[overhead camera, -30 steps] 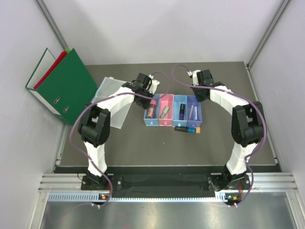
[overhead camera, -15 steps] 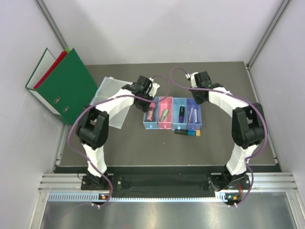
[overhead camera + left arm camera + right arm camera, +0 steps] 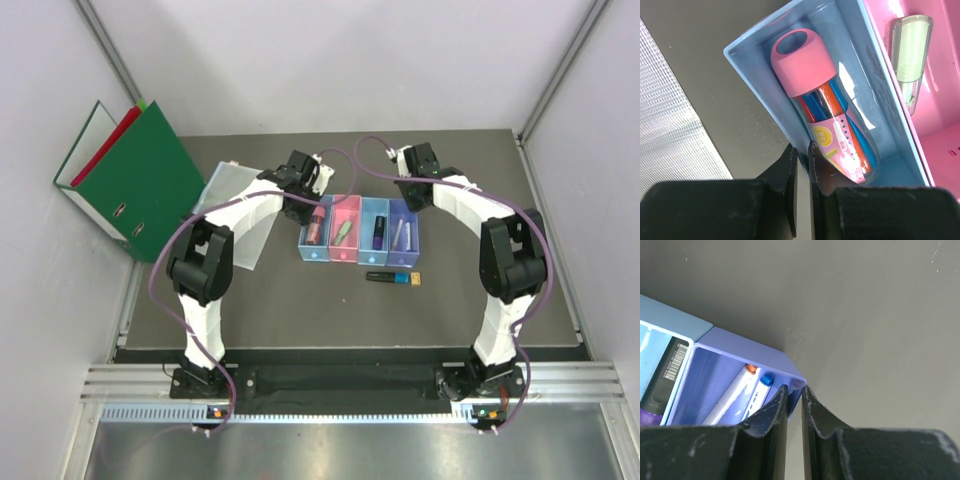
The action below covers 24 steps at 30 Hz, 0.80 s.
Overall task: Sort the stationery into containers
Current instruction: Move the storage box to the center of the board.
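Observation:
The containers are four joined bins: light blue (image 3: 303, 246), pink (image 3: 352, 247), blue (image 3: 367, 246), purple (image 3: 413, 246). My left gripper (image 3: 303, 206) is shut on the light blue bin's left wall (image 3: 755, 85), one finger inside. That bin holds the pink-capped clear tube of coloured pens (image 3: 805, 62). The green highlighter (image 3: 911, 50) lies in the pink bin. My right gripper (image 3: 415, 200) is shut on the purple bin's far right corner (image 3: 790, 371). Two white pens (image 3: 735, 392) lie in it. A dark marker (image 3: 665, 375) lies in the blue bin. Another dark marker (image 3: 388, 277), with a tan bit at its end, lies on the table.
Green and red ring binders (image 3: 140, 180) lean against the left wall. A clear plastic sleeve (image 3: 225, 200) lies just left of the bins, under the left arm. Grey walls close in the table at the back and both sides.
Both grippers have slid the row of bins a little toward the far side. The dark marker on the table stayed put, so a gap opened between it and the bins.

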Each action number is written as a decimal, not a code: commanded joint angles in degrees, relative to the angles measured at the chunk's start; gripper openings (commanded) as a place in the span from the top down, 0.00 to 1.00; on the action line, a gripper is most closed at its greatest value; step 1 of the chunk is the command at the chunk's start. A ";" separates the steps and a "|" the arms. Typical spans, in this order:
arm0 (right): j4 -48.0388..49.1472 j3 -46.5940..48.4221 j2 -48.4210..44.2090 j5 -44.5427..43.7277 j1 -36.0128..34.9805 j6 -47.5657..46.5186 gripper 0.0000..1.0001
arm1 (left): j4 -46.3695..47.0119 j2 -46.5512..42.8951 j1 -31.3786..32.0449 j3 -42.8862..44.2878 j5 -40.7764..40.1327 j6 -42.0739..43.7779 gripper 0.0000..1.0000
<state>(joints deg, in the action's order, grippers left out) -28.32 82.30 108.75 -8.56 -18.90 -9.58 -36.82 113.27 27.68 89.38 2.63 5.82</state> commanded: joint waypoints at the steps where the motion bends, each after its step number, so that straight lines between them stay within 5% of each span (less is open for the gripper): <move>1: 7.84 3.30 1.55 9.09 -4.40 -0.08 0.96 | 3.16 4.23 2.29 1.58 9.85 6.66 0.99; 17: 7.66 9.10 3.93 9.08 -4.31 -1.05 0.96 | 4.74 4.24 2.20 0.62 9.76 6.48 0.98; 19: 7.57 8.93 3.75 9.08 -4.31 -1.22 0.92 | 5.09 3.97 2.20 0.44 9.50 6.39 0.89; 24: 7.22 8.66 2.00 9.08 -4.48 -2.01 0.65 | 5.70 2.92 2.20 0.18 9.23 6.22 0.61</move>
<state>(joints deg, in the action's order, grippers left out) -28.10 87.55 112.68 -8.27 -19.03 -11.40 -35.57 114.54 27.05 90.74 2.46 8.58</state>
